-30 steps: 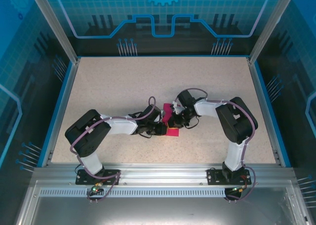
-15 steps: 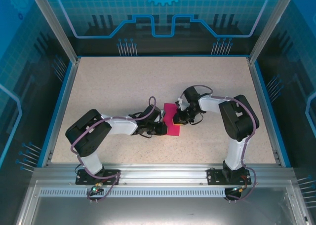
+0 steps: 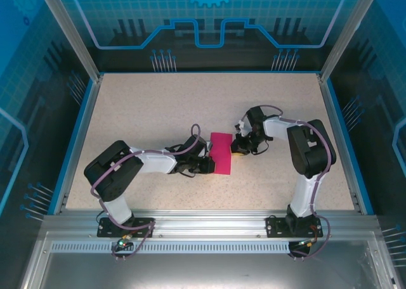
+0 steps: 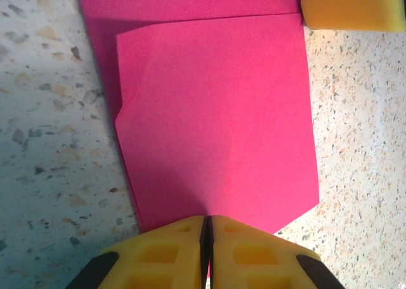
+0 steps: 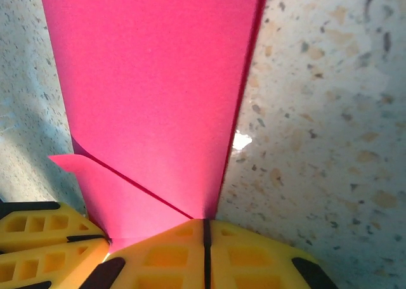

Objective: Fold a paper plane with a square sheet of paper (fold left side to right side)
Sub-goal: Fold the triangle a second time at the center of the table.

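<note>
The square sheet of paper (image 3: 221,153) is magenta-pink and lies folded over into a narrow upright rectangle at the table's middle. In the left wrist view the top layer (image 4: 216,111) sits slightly askew over the lower one. My left gripper (image 3: 209,166) (image 4: 208,220) is shut, its tips resting on the sheet's near-left edge. My right gripper (image 3: 238,151) (image 5: 205,222) is shut, with its tips at the sheet's right folded edge (image 5: 244,99). One right fingertip (image 4: 352,7) shows at the sheet's corner. The paper plane is out of view.
The speckled table (image 3: 158,105) is ringed by a blue rim (image 3: 79,137) and an aluminium frame (image 3: 203,222) at the near edge. Both forearms lie low beside the sheet. Bare tabletop stretches behind and to both sides.
My right gripper has slid to the right across the sheet, from over its middle to its right edge. The sheet now lies flat and mostly uncovered. The left gripper has stayed put.
</note>
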Controlling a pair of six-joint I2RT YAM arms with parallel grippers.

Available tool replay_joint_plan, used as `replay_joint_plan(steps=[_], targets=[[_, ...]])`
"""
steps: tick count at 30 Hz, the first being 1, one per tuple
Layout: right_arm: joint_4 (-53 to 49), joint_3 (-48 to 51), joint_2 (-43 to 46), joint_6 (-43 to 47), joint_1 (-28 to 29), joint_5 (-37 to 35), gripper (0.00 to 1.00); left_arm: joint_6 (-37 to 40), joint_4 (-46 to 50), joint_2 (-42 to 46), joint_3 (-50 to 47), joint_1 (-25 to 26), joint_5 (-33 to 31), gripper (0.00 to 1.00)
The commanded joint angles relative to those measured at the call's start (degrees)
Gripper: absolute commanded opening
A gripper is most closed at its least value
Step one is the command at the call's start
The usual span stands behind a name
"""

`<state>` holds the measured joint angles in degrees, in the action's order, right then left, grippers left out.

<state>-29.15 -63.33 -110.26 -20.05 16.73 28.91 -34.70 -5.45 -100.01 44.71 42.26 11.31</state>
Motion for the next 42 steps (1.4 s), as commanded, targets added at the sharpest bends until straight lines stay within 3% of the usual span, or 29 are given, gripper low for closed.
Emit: replay_joint_plan(steps=[1,13,22,31,42], targets=[[-1.70,-1.05,-1.77,1.40,-1.25,-2.88,0.09,-0.80,9.12,-1.69,-3.02,-0.04,-3.05,0.14],[-2.31,-0.69,7.45,0.85,-0.09,2.49,0.09,0.51,11.70,-0.54,-0.60,-0.06,-3.75,0.15],[2.35,-0.81,1.55,-2.88,6.44,4.31,0.09,0.68,11.98,-0.31,0.04,-0.05,-3.60,0.14],[-1.09,-1.08,-3.39,-3.04,6.13,-1.91,0.09,2.68,14.59,1.55,5.26,-0.07,-1.61,0.17],[-0.39,-0.02,-3.03,-3.15,5.67,-1.75,0.09,4.62,13.38,-2.91,12.37,-0.07,0.90,0.17]])
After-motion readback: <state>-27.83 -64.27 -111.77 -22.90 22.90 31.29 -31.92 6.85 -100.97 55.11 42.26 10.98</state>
